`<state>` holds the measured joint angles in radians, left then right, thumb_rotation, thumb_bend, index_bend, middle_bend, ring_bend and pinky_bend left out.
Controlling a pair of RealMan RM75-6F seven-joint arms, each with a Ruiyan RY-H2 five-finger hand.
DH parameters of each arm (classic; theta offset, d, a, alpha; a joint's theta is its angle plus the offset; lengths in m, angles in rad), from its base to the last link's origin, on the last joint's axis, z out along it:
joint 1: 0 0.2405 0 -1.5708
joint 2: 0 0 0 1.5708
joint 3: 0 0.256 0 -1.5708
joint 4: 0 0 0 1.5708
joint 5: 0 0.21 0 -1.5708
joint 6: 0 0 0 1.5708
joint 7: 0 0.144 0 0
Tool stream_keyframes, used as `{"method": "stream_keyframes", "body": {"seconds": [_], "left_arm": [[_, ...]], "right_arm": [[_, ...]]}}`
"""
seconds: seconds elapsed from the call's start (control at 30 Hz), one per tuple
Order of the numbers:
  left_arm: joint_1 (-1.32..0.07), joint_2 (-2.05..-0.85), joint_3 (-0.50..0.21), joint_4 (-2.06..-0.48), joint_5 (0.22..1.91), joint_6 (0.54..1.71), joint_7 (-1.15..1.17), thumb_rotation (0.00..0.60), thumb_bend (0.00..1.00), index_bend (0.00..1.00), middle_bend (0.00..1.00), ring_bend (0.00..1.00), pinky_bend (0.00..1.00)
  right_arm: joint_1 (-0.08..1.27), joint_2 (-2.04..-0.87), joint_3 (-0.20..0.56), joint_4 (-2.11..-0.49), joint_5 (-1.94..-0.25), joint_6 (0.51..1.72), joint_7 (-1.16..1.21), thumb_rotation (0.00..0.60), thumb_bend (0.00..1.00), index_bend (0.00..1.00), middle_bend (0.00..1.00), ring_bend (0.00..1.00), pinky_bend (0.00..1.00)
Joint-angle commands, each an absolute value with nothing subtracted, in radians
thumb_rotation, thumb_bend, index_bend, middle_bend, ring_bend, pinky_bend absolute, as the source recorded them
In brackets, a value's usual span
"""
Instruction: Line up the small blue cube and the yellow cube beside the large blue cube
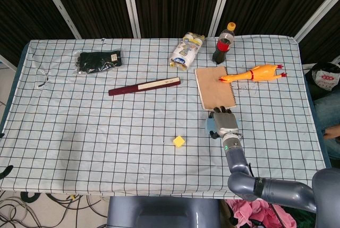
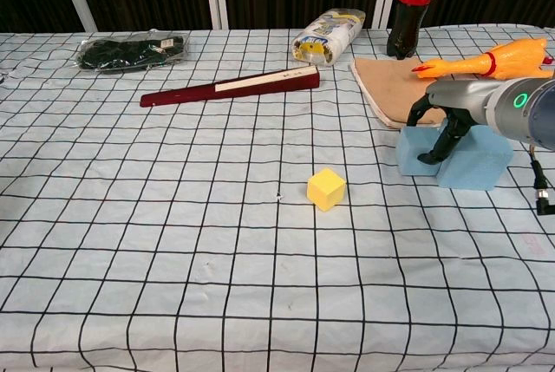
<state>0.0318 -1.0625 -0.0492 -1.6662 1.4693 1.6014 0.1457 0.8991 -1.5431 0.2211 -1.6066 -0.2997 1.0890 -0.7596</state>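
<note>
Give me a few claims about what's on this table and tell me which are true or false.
1. The yellow cube sits alone on the cloth, touching nothing. True.
2. The right hand is over a blue block. True.
3. The rubber chicken lies on the black bag. False: its head end lies on the brown notebook; the black bag is far off on the left.
4. The cola bottle has tipped over. False: it stands upright.
5. The left hand holds the yellow cube. False: the left hand is empty, at the far left edge of the head view.
</note>
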Motion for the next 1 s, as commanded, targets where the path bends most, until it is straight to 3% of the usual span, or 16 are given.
{"method": "stream_keyframes", "body": {"seconds": [0.03, 1.0], "left_arm": [[0.032, -1.063, -0.049, -1.666, 1.469, 1.601, 0.146, 0.600, 0.01, 0.22, 0.06, 0.00, 0.00], [0.033, -1.062, -0.049, -1.667, 1.470, 1.602, 0.145, 0.600, 0.01, 0.22, 0.06, 0.00, 0.00]], "right_arm": [[0.900, -1.542, 0.220, -1.609, -0.296, 1.089, -0.761, 0.600, 0.31, 0.28, 0.09, 0.02, 0.09], [0.919, -1.519, 0.205, -1.662, -0.265, 1.118, -0.799, 0.600, 0.31, 0.28, 0.08, 0.02, 0.09]]}}
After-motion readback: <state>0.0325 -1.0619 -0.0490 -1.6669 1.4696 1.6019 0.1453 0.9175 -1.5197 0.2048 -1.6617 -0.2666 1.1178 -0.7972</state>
